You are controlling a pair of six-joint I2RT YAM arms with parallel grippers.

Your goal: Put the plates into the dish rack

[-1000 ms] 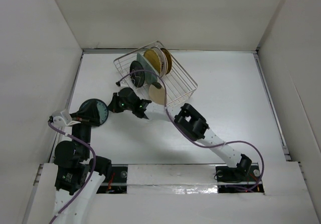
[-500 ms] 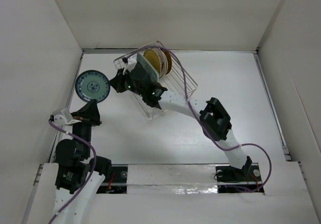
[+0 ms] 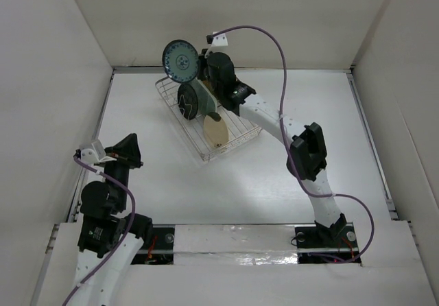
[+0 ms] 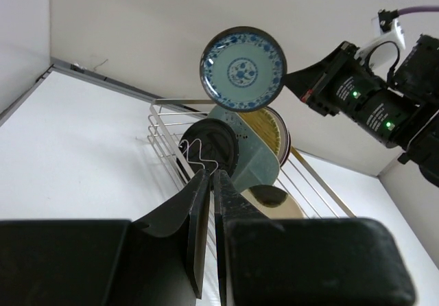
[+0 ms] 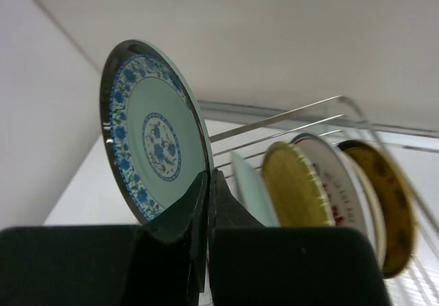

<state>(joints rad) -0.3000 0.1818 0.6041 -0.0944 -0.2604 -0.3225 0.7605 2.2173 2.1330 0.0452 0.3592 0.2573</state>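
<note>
teal plate (image 3: 180,60) just moved to my right tool (image 3: 197,62), clamped on its rim over the rack (image 3: 204,156); left tool (image 4: 211,175) pulled back, closed and empty, slotting comes next

1. No word, number or brand can be read in any view.
2. Red marks are seen on the face of the white round plate (image 5: 334,175) standing in the silver wire dish rack (image 5: 274,119). They are too blurred to be made out as letters.
3. The round teal plate with a blue flower pattern (image 5: 154,156) bears ornament only: a ring of blue blossoms and a central rosette.
4. A small white tag (image 4: 385,22) is seen on the purple cable (image 4: 422,7). Nothing on it can be read.
</note>
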